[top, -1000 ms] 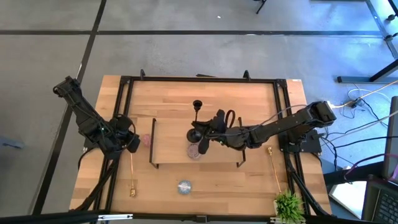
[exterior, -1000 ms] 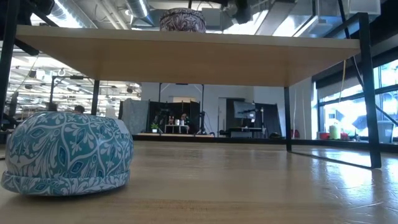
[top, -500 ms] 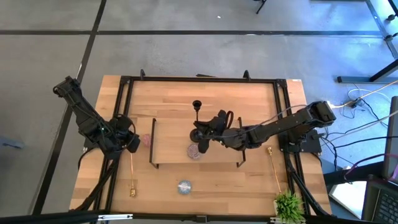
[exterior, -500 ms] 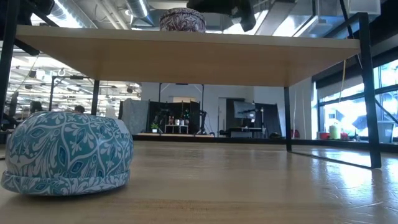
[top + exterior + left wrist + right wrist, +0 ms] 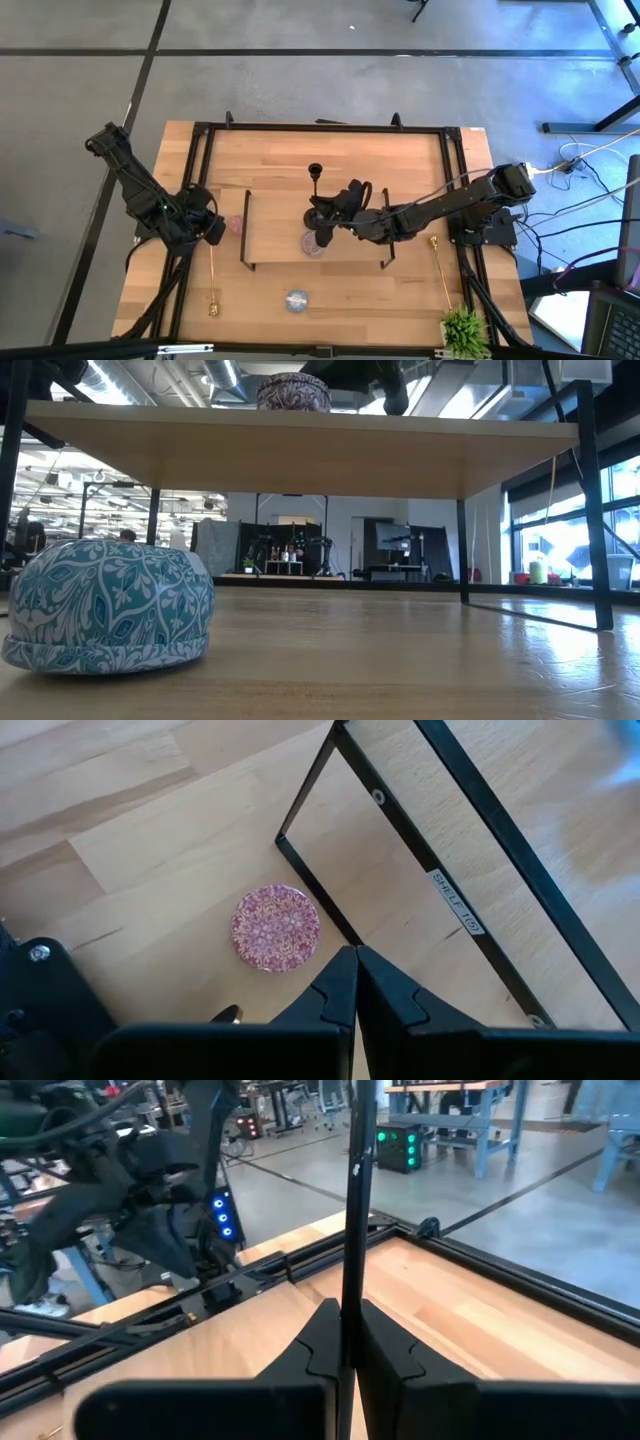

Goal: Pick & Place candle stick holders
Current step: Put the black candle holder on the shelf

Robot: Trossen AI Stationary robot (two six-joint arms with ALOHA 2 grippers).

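Note:
My right gripper (image 5: 347, 1330) is shut on the black candle stick holder (image 5: 316, 190) above the wooden shelf board (image 5: 275, 215). A mauve round (image 5: 312, 243) sits on that board. My left gripper (image 5: 352, 956) hangs shut and empty at the table's left (image 5: 212, 230), beside the pink round (image 5: 275, 927) on the table. The pale blue round (image 5: 110, 605) sits on the table near the front edge. Two gold holders (image 5: 212, 280) (image 5: 438, 262) lie flat on the table, one on each side of the board. My right gripper pinches the black holder's slim stem (image 5: 350, 1285) between its two fingers, on the stem's lower part. The fingers reach in nearly level from the table's right and lie across the stem. The holder is lifted clear of the board, its cup end (image 5: 316, 170) tilted toward the far edge.
The shelf board stands on black end rails (image 5: 470, 910) over the table's middle, with open room under it (image 5: 330, 540). A black frame (image 5: 320, 127) runs round the tabletop. A small green plant (image 5: 463, 330) stands at the near right corner.
My right gripper has tipped and sunk slightly with the black holder. In the low view the holder's dark foot has come down into sight above the board, beside the mauve round.

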